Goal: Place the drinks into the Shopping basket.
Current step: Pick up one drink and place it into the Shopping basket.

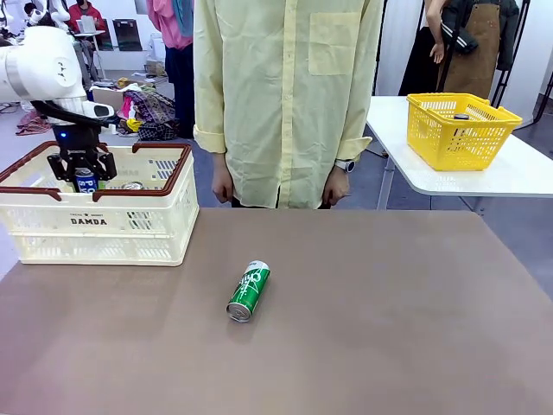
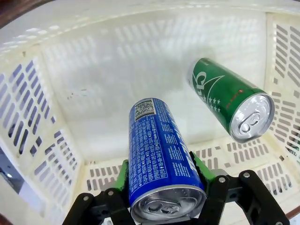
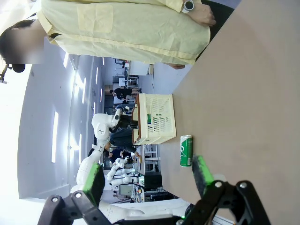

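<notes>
Blue can [image 2: 161, 150] is hanging gripped by the left claw [image 2: 160, 176] inside the basket [image 2: 93, 70] beside one green can [image 2: 225, 96]; a second green can [image 1: 249, 291] is waiting centre-frame.

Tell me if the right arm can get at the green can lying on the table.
Probably yes: the green can lies alone on the table with nothing beside it, and the right gripper is open and empty.

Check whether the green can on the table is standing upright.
No, the green can lies on its side on the table.
</notes>
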You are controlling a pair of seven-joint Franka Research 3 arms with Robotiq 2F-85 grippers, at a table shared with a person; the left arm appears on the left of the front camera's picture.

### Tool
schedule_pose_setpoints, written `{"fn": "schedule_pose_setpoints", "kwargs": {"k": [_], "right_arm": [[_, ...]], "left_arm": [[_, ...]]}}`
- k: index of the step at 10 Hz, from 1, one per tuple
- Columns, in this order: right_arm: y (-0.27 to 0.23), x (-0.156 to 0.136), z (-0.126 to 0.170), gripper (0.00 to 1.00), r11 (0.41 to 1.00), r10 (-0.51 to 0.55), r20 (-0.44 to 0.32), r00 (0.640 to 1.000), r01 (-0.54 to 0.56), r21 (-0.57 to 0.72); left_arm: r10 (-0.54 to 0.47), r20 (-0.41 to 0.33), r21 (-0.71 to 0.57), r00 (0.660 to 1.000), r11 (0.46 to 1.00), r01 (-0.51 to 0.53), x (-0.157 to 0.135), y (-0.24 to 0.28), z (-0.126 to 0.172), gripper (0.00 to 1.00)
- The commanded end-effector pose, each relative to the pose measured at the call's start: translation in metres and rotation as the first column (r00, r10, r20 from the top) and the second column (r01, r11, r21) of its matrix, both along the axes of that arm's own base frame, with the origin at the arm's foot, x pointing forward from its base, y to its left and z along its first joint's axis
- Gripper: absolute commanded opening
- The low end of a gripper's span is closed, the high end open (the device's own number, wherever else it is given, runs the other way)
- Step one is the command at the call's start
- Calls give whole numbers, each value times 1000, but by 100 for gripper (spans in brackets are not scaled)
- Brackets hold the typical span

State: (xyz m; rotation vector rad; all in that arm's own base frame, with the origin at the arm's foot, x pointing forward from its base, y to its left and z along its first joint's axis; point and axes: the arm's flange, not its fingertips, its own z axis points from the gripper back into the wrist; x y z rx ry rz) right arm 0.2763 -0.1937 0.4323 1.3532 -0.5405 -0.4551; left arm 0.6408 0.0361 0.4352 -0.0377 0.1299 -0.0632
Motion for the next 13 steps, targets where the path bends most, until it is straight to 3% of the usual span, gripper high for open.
{"fn": "schedule_pose_setpoints", "kwargs": {"k": [1, 5, 6, 8, 9, 10, 11, 13], "right_arm": [[0, 4, 3, 100, 1000, -5, 29, 1000, 5, 6], [0, 4, 3, 100, 1000, -5, 29, 1000, 5, 6], [0, 4, 3, 100, 1000, -5, 29, 1000, 5, 6], [0, 4, 3, 100, 1000, -5, 29, 1000, 5, 6], [0, 4, 3, 100, 1000, -5, 29, 1000, 5, 6], [0, 4, 3, 100, 1000, -5, 29, 1000, 5, 6], [0, 4, 3, 100, 1000, -5, 29, 1000, 5, 6], [0, 4, 3, 100, 1000, -5, 29, 1000, 5, 6]], "left_arm": [[2, 7, 28, 1000, 1000, -2, 5, -6, 15, 100], [-7, 55, -8, 998, 1000, 8, 1, -11, 32, 100], [-7, 85, -32, 996, 999, 9, -2, -12, 46, 100], [-5, 168, -178, 986, 983, 36, -24, -9, 109, 100], [45, 167, -317, 985, 948, 11, -47, -1, 150, 100], [78, 166, -472, 983, 881, 9, -72, 8, 176, 100], [88, 111, -606, 990, 796, -3, -94, 21, 188, 100], [-69, 51, -810, 996, 580, 82, -138, 73, 190, 100]]}}
